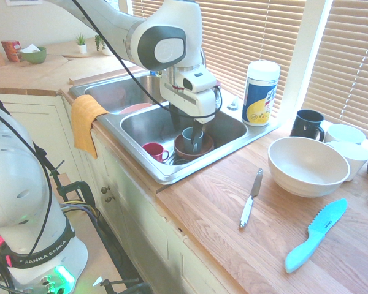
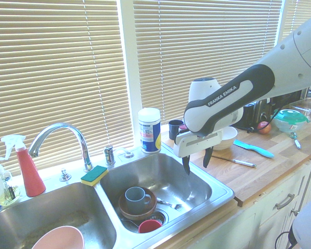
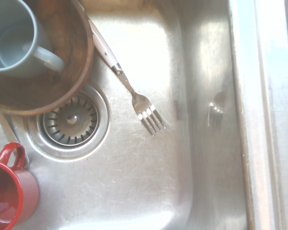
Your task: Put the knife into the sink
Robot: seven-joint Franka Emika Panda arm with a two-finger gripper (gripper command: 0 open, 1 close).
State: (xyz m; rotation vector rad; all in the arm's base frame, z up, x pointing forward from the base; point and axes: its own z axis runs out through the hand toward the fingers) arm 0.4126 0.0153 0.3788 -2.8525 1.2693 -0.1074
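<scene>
1. Your gripper (image 2: 197, 162) hangs over the sink (image 2: 224, 193), fingers spread apart with nothing between them.
2. The knife (image 1: 251, 199) lies on the wooden counter (image 1: 202, 211), outside the sink, its pale handle toward the counter's front edge and its blade pointing back.
3. Bare wood runs between the knife and the sink's near rim; on its other side, the larger blue knife (image 1: 316, 236) lies apart from it, beyond a strip of open counter.
4. Behind those two, the white bowl (image 1: 308, 166) takes up room, with cups close by it.
5. You have the wipes tub (image 1: 261, 94) standing upright at the sink's back corner.
6. In the basin below you, the brown bowl (image 3: 77, 57) holds the blue-grey mug (image 3: 19, 40); the fork (image 3: 134, 96) lies beside the bowl, and the red mug (image 3: 12, 191) sits near the drain. Bare metal lies between the fork's tines and the side wall.
</scene>
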